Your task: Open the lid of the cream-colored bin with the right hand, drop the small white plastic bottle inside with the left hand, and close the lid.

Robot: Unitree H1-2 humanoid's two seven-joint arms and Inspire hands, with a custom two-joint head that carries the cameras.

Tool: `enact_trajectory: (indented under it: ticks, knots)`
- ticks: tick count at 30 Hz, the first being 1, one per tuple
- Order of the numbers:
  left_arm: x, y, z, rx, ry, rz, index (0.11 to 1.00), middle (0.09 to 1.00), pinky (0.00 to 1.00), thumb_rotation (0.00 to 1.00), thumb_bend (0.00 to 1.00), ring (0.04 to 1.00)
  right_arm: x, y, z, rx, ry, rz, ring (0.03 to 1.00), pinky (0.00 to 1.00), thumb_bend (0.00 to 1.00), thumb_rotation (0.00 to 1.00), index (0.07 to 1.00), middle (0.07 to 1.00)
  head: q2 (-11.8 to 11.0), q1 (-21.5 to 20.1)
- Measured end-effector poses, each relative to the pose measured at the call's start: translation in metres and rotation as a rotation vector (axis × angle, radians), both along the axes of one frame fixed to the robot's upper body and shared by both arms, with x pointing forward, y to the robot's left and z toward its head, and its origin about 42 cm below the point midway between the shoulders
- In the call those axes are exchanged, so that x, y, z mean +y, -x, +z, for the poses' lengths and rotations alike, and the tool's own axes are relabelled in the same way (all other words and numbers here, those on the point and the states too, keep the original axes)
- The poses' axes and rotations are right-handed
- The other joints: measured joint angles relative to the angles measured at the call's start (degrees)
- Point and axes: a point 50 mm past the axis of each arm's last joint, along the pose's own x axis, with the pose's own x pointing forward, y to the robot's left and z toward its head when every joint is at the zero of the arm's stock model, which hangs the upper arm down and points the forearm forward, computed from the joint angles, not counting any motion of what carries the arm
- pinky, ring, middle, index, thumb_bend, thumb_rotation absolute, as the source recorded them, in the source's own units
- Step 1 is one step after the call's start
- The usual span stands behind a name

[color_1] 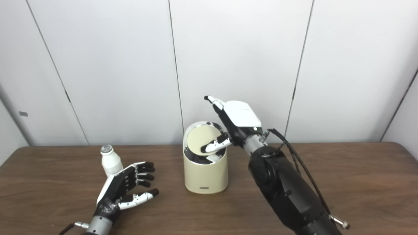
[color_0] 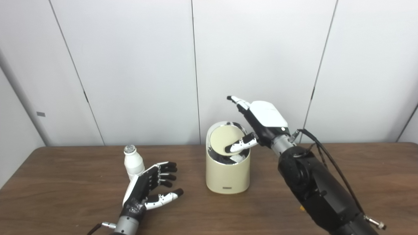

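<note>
The left hand (color_0: 145, 189) hides the lower part of the bottle (color_0: 133, 162). Both forearms are cut off by the bottom edge. The bin's (color_0: 227, 174) inside is mostly hidden behind its tilted lid (color_0: 226, 139). The bin's small front label is too small to read.

Bottle (color_0: 133, 162) left of bin (color_0: 227, 176) on table (color_0: 65, 169), tilted lid (color_0: 226, 140) in bin's mouth.

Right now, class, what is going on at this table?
The right robot hand is at the top of the cream-colored bin, its thumb on the round lid, which is tilted partly open. The left robot hand is open just above the wooden table, holding nothing. The small white bottle stands upright just behind it, not yet picked up.
</note>
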Motion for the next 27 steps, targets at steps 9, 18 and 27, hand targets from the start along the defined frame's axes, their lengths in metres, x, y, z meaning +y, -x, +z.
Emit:
enact_trajectory:
  ticks: [9, 18, 27]
  knots:
    - [0.0, 0.003, 0.0, -0.001, 0.0, -0.001, 0.734, 0.739, 0.59, 0.0, 0.65, 0.671, 0.004, -0.001, 0.002, 0.012, 0.035, 0.008, 0.817, 0.66, 0.97, 0.22, 0.923, 0.914, 0.53, 0.18]
    - [0.0, 0.006, -0.001, 0.003, -0.001, 0.002, 0.736, 0.732, 0.58, 0.0, 0.65, 0.658, 0.005, -0.004, 0.0, 0.02, 0.046, 0.004, 0.81, 0.65, 0.95, 0.25, 0.932, 0.916, 0.53, 0.09]
    - [-0.001, 0.006, -0.001, 0.001, 0.002, -0.001, 0.735, 0.733, 0.58, 0.0, 0.64, 0.662, -0.015, 0.0, -0.006, 0.081, -0.127, -0.02, 0.829, 0.69, 0.91, 0.34, 0.914, 0.89, 0.53, -0.09]
